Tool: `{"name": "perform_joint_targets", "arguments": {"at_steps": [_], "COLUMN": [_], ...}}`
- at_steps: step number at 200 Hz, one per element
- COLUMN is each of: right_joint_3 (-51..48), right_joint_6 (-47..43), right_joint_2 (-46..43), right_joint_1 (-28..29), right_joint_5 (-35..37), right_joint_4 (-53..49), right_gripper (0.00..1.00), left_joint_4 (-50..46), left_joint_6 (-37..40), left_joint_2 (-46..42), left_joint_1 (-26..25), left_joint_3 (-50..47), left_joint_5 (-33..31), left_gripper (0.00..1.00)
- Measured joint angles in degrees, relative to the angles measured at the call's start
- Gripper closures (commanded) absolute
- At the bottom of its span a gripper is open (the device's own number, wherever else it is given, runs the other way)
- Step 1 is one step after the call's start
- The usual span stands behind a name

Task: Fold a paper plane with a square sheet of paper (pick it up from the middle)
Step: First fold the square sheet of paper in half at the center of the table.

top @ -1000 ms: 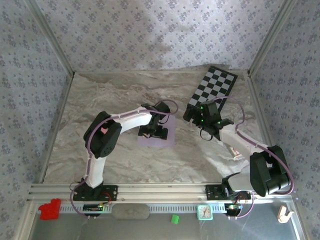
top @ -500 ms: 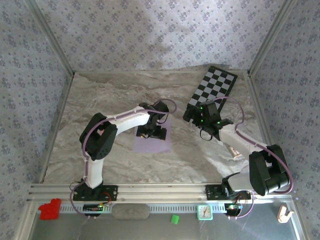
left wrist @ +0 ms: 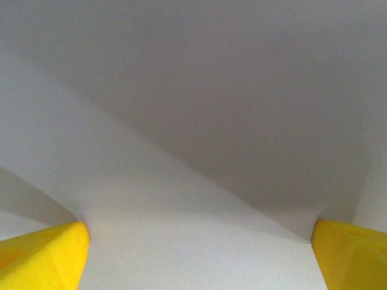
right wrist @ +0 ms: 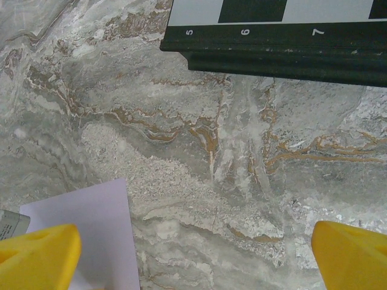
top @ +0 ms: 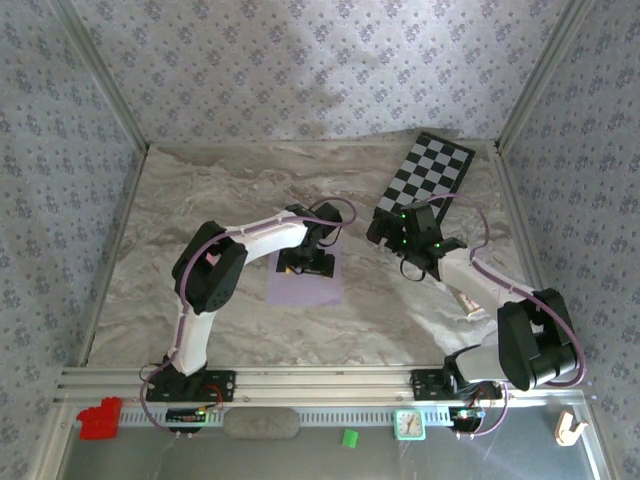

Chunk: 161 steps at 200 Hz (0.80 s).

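The square sheet of paper, pale lilac, lies on the marble table just left of centre. My left gripper stands over its far half, pointing down. In the left wrist view the sheet lies very close, and a diagonal edge between a lighter and a shaded part runs across it. The left gripper is open, its yellow fingertips far apart on the paper. My right gripper hovers open to the right of the sheet, over bare marble. In the right wrist view one corner of the sheet lies beside the right gripper.
The black-and-white chequered board lies at the back right, and its dark edge is just beyond my right gripper. Patterned walls close in the table on three sides. Small items sit on the rail in front of the arm bases.
The sheet has slid a little to the left and toward the near edge under my left gripper. The left arm's elbow has shifted. The right arm has not moved.
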Motion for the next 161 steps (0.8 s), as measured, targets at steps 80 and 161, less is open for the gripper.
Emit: {"name": "perform_joint_targets", "arguments": {"at_steps": [80,161], "right_joint_3": [-0.87,-2.49], "right_joint_6": [0.17,1.07], "right_joint_2": [0.15,0.07], "right_joint_1": [-0.07,-0.11], "right_joint_5": [-0.44,-0.92], "right_joint_4": [0.68,3.02], "right_gripper": [0.0,0.0], "left_joint_4": [2.62,9.62], "left_joint_6": [-2.14,-4.04], "left_joint_2": [-1.33,-9.11], "left_joint_1": [0.02,1.99], "left_joint_3": [-2.58,-12.04], "left_joint_5": [0.57,1.7], "left_gripper": [0.11,0.6]}}
